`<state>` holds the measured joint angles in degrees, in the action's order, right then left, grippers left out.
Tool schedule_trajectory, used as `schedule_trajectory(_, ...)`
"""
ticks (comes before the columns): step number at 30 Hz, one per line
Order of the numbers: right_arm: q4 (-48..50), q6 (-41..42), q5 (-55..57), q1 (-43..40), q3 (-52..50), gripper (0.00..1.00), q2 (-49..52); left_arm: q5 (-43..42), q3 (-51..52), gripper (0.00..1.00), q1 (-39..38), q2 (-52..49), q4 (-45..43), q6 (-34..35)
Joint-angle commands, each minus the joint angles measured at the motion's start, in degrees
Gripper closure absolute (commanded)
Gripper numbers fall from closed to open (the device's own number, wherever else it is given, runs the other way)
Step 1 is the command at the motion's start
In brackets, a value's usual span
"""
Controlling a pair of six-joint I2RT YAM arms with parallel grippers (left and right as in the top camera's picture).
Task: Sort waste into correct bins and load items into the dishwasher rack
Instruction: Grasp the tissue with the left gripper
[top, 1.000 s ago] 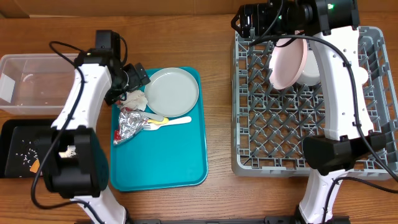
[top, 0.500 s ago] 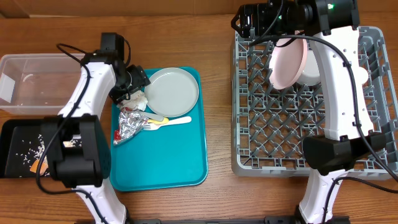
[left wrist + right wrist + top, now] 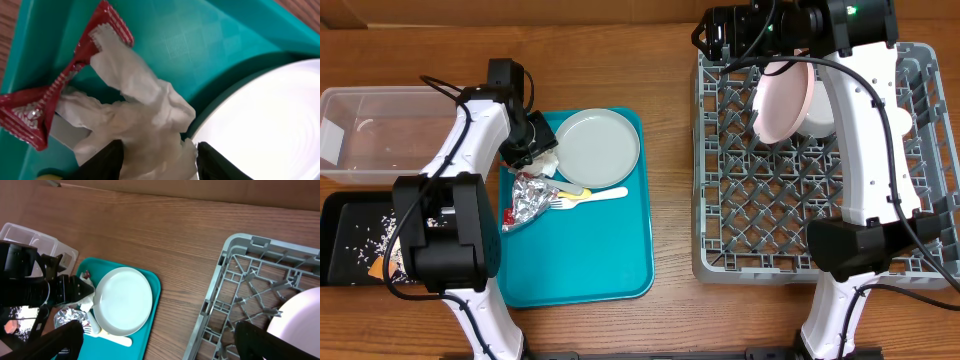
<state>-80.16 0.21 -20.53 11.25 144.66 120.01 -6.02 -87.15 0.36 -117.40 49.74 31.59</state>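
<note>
Compared with a second ago, the left gripper [image 3: 160, 162] is seen shifted further onto the far-left corner of the teal tray [image 3: 610, 270]. Its fingers are drawn in from wide to pinch the crumpled white napkin [image 3: 145, 115], which is soft and creased. Around it are found a glossy red-and-white wrapper [image 3: 30, 112], crinkled silver foil [image 3: 528, 200], a yellow spoon [image 3: 575, 191], a pale fork [image 3: 610, 194] and the smooth round grey-green plate [image 3: 595, 145]. All of these are judged still to be sorted.

The right gripper [image 3: 160, 347] is held spread and empty by the far-left corner of the dishwasher rack [image 3: 920, 250]. Already stood among the rack's grey pegs are the pinkish plate [image 3: 782, 100] and the white bowl [image 3: 820, 115]. Loose rice [image 3: 365, 240] and an orange cube [image 3: 376, 263] are lodged in the black tray [image 3: 335, 270]. The clear tub [image 3: 380, 130] is nearly bare.
</note>
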Motion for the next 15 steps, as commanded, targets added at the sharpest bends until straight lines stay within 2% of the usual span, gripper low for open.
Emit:
schedule_trajectory(1,0.22,-0.26,0.46,-0.11,-0.07,0.0,-0.9,-1.49,-2.34,0.55,-0.33,-0.2,1.18,0.33)
schedule_trajectory(10,0.22,-0.26,0.46,-0.11,-0.07,0.0,-0.9,-1.29,-6.69,0.96,-0.33,-0.2,6.45,0.13)
schedule_trajectory(15,0.22,-0.26,0.46,-0.11,-0.07,0.0,-0.9,-1.22,-9.9,0.96,-0.33,-0.2,9.79,0.09)
